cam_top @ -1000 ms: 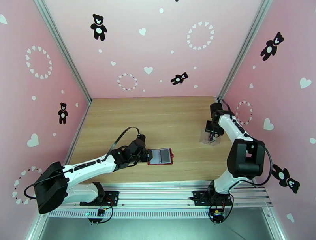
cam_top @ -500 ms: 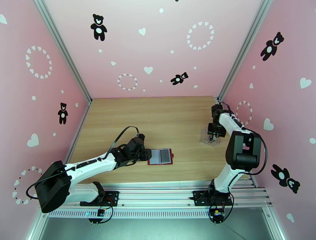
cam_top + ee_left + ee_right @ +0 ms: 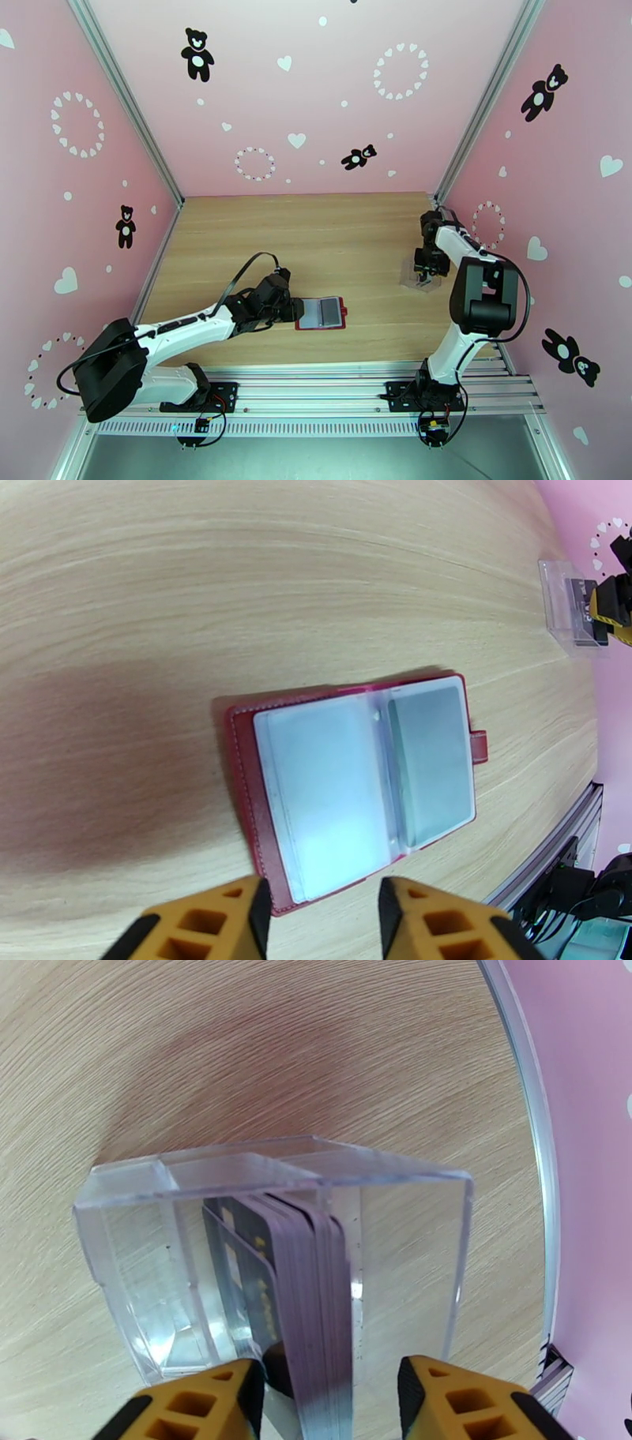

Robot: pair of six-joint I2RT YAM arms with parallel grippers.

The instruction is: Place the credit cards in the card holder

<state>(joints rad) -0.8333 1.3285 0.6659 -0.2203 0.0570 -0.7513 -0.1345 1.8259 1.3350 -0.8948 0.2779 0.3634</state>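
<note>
At the left of the tabletop [image 3: 332,229], the left tool [image 3: 322,886] hangs low over the near corner of the card holder [image 3: 355,780], its fingers partly spread with that corner between them. Whether they press on the red cover cannot be told. The card holder lies open and flat with its clear pockets facing up and its snap tab pointing right.

Well apart, near the right wall, the credit cards [image 3: 312,1276] stand on edge as a tight dark stack inside a clear plastic stand [image 3: 411,1220]. The right tool [image 3: 328,1366] has its fingers down either side of that stack. One finger is close to the outermost card and the other has a gap beside it. The tool is partly spread and grips nothing yet.

The main risk lies on the right. The cards are packed face to face, so a closing pinch may catch several at once, or slip off one smooth, thin edge. The stand looks light, so a card dragging on its wall could tip it or lift it along. On the left, if the cover is not pinned, the card holder may slide or its loose pocket leaves may fold shut when a card is pushed in, so the card jams at the mouth of the pocket.
</note>
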